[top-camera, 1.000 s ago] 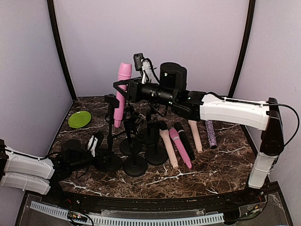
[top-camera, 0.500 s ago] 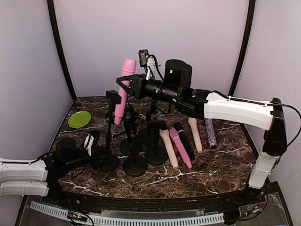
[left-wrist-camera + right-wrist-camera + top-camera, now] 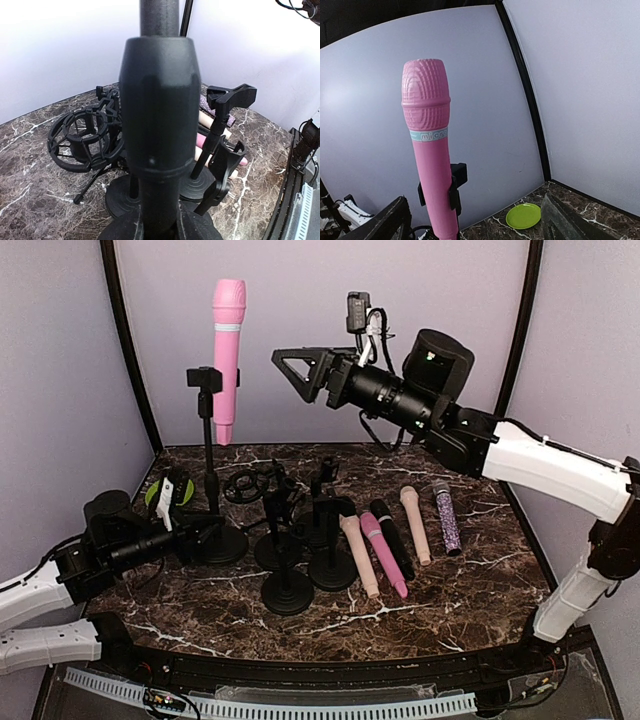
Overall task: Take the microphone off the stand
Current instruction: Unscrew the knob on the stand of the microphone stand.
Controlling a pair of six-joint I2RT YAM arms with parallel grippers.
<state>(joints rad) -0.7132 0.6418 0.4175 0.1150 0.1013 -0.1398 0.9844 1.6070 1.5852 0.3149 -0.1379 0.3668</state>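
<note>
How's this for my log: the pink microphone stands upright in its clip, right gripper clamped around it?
No: the right gripper is open, clear of the pink microphone, which does stand upright in its clip. The top external view shows it.

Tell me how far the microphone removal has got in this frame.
Done: five loose microphones lie on the marble table, likely removed already. In hand: the left gripper is shut on the tall black stand, holding it up off the table. Left: the pink plastic microphone still sits upright in the stand's clip; the right gripper is open and clear of it, so gripping and lifting it out remain.
</note>
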